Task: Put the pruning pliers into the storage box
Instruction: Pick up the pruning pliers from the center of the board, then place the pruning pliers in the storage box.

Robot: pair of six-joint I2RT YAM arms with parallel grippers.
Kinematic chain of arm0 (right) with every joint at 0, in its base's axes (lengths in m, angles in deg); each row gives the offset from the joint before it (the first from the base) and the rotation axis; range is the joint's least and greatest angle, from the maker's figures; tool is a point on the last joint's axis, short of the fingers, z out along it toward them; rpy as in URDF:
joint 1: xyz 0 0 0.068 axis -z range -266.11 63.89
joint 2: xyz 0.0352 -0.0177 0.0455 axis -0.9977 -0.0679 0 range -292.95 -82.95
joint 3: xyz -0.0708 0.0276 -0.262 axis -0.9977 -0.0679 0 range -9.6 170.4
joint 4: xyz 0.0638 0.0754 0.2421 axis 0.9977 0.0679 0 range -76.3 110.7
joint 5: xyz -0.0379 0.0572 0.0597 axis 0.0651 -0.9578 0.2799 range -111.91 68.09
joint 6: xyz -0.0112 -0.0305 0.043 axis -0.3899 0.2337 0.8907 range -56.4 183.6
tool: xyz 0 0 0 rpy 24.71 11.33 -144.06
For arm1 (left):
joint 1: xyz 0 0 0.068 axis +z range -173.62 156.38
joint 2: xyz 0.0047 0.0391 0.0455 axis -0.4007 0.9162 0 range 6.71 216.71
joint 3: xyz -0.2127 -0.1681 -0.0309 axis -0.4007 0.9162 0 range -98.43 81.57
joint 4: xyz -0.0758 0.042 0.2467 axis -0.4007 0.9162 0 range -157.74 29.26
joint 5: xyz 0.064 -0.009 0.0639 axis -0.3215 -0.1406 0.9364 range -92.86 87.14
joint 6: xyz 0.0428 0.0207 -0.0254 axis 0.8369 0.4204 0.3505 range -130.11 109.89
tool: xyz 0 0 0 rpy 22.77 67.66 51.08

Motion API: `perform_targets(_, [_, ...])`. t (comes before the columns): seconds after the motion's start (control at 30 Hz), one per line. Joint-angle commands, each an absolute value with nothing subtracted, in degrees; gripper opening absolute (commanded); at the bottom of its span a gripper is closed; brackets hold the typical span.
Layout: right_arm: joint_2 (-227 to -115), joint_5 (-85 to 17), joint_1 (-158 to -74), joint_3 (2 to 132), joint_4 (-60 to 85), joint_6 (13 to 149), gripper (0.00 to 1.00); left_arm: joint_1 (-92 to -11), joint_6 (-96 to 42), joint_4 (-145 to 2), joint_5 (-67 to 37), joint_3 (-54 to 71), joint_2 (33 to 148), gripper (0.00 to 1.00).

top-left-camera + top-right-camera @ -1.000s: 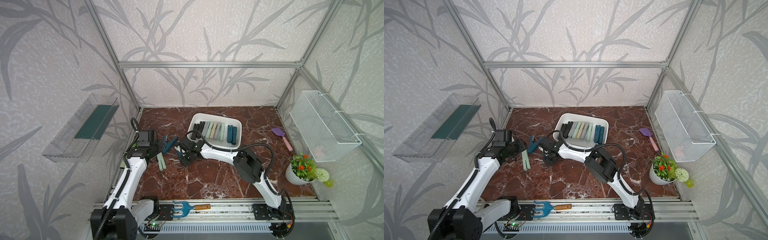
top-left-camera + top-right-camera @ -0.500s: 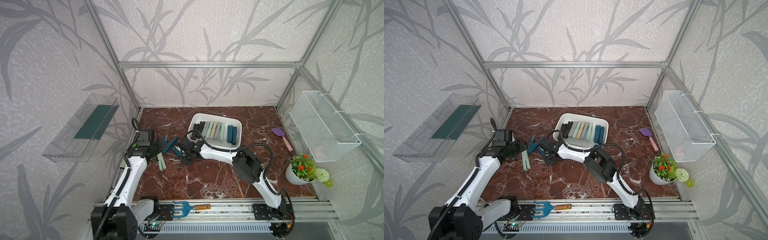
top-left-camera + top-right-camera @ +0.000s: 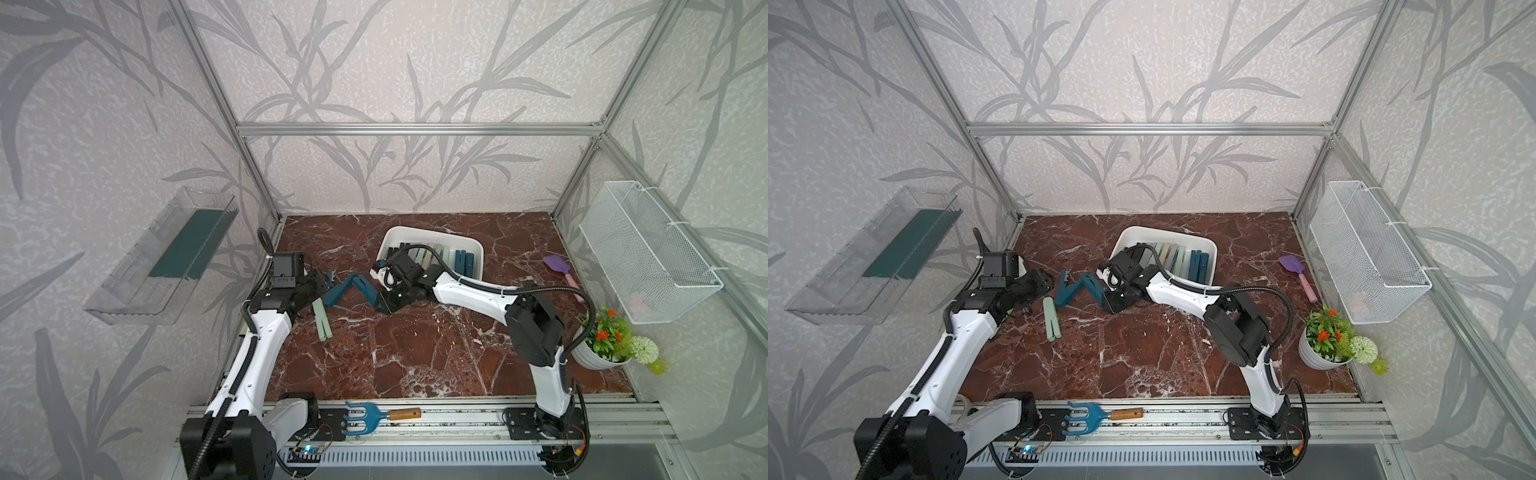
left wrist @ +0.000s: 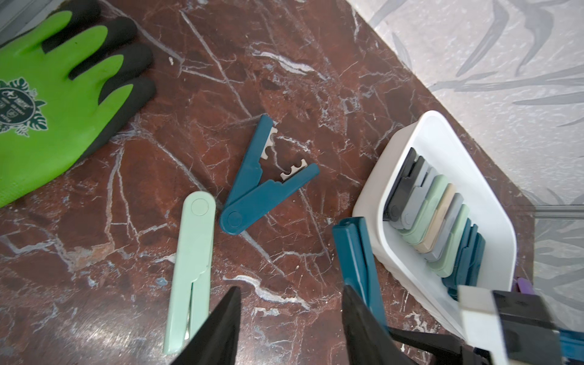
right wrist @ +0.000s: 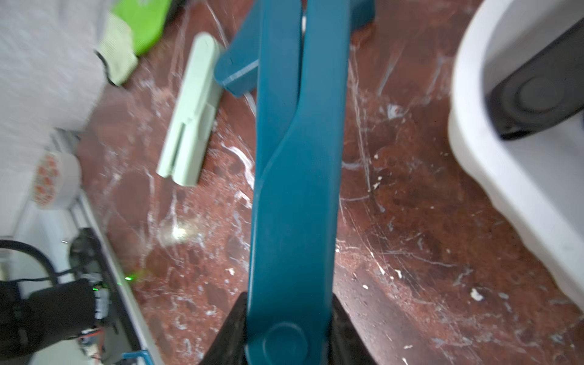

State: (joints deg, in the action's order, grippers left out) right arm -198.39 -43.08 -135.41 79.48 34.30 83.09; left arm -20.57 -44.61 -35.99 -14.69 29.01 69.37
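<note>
My right gripper [image 5: 289,298] is shut on one end of a folded dark teal pruning pliers [image 5: 297,158], low over the marble floor in both top views [image 3: 365,286] [image 3: 1094,289]. It is left of the white storage box [image 3: 478,253] [image 3: 1213,249], which holds a row of several pliers [image 4: 442,234]. Another teal pliers [image 4: 252,192] lies spread open on the floor, and a mint green pliers [image 4: 192,252] lies beside it. My left gripper [image 4: 290,289] is open and empty, hovering between the mint pliers and the held one.
A green and black glove [image 4: 47,94] lies by the left wall. A blue hand rake [image 3: 374,415] rests on the front rail. A purple spatula [image 3: 559,268], a flower pot [image 3: 602,345] and a wire basket [image 3: 648,257] are at the right. A clear bin [image 3: 166,253] hangs on the left wall.
My right gripper's jaws have narrowed onto the end of the teal pliers. The left arm has hardly moved.
</note>
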Motion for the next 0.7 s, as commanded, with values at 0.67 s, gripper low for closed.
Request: perform_targets(0.67, [-187.8, -75.1, -125.3, 63.1, -5.5, 108.1, 0.06, -22.8, -53.1, -62.9, -48.8, 29.0, 77.0, 0.68])
